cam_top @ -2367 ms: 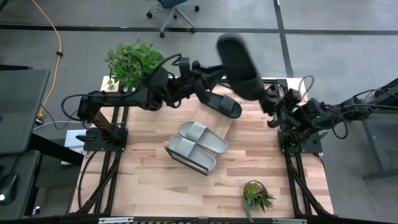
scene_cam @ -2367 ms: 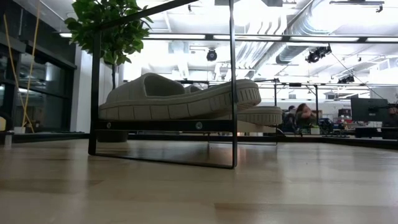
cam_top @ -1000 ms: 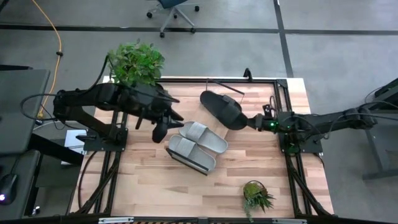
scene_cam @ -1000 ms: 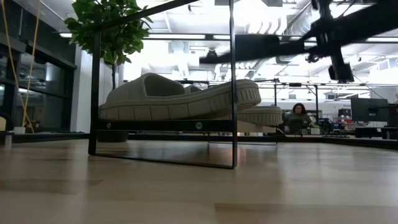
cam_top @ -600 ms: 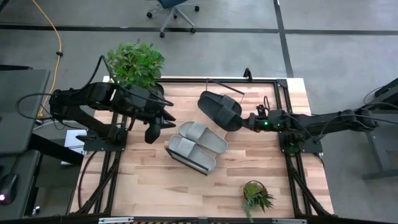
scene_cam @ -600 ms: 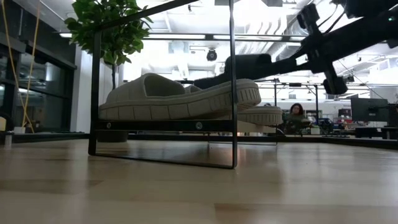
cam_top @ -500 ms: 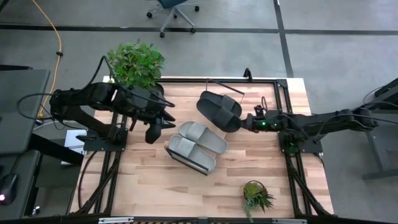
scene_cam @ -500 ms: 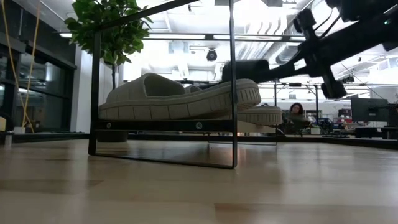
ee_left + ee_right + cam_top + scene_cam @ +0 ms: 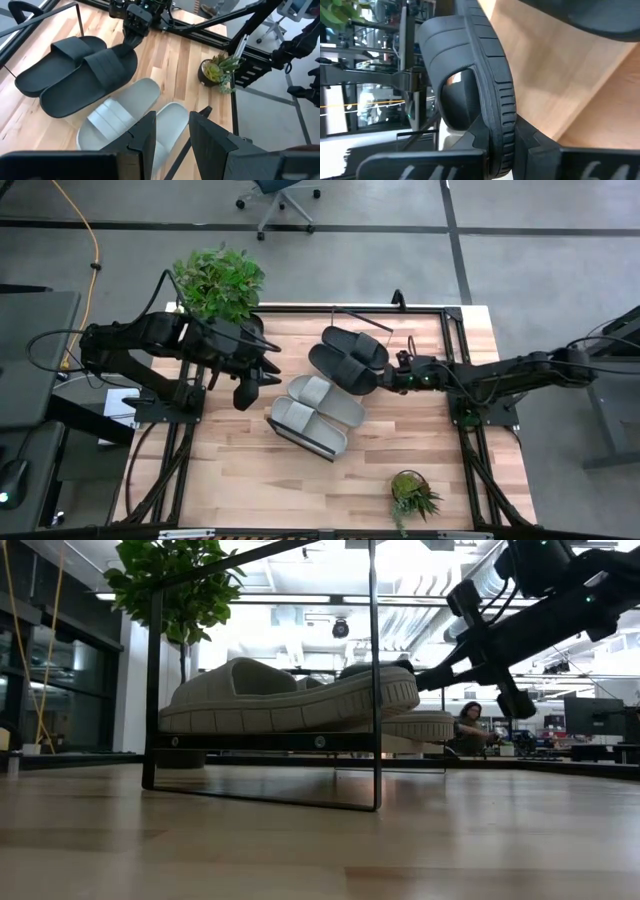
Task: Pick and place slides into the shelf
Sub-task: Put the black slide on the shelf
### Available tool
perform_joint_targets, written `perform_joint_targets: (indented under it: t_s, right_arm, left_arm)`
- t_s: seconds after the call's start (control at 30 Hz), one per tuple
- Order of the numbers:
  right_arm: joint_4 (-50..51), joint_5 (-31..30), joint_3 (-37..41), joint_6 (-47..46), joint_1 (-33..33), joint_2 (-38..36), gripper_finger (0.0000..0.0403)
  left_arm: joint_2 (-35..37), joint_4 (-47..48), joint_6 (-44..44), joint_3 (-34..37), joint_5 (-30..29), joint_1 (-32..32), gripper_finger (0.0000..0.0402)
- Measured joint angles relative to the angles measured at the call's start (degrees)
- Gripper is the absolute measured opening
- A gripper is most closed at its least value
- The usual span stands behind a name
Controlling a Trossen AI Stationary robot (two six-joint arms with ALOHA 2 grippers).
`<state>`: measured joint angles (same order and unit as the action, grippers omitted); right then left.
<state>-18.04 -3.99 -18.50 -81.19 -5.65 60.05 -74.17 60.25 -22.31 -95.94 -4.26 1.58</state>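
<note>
A small potted plant (image 9: 411,492) stands at the near edge of the table (image 9: 240,480). Farther in, at the table's middle, two grey slides (image 9: 318,414) lie side by side on the shelf (image 9: 283,432) (the low view shows them sitting on its plank inside the thin wire frame).

Just beyond them are two black slides (image 9: 347,358), side by side at the far end of the same shelf. The right gripper (image 9: 388,379) reaches in from the right with its fingers clamped on the edge of the nearer black slide (image 9: 340,368); the right wrist view shows the ridged sole pinched between them.

The left gripper (image 9: 246,392) hovers left of the grey slides, fingers (image 9: 145,137) slightly apart and holding nothing.

A big leafy plant (image 9: 217,281) stands at the far left corner. Beyond the table, a person (image 9: 468,728) sits in the room.
</note>
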Motion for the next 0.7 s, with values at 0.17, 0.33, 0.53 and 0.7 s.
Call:
perform_joint_targets:
  t_s: [0.17, 0.33, 0.53, 0.7]
  right_arm:
    - [-0.83, 0.94, -0.19, -0.85, -0.74, 2.62, 0.0012]
    - [-0.62, 1.60, -0.17, -1.11, -1.14, 4.03, 0.0012]
    - [-0.54, 1.28, -0.17, -2.42, -1.14, 4.51, 0.0012]
    - [0.41, 1.27, -0.17, -3.23, -1.74, 4.57, 0.0012]
  left_arm:
    - [0.00, 0.00, 0.00, 0.00, -0.30, 0.00, 0.0106]
    - [-0.02, 0.02, -0.01, 0.00, -0.30, 0.00, 0.0106]
    - [-0.02, 0.01, 0.00, 0.00, -0.30, 0.00, 0.0106]
    - [-0.02, 0.02, -0.01, 0.00, -0.30, 0.00, 0.0106]
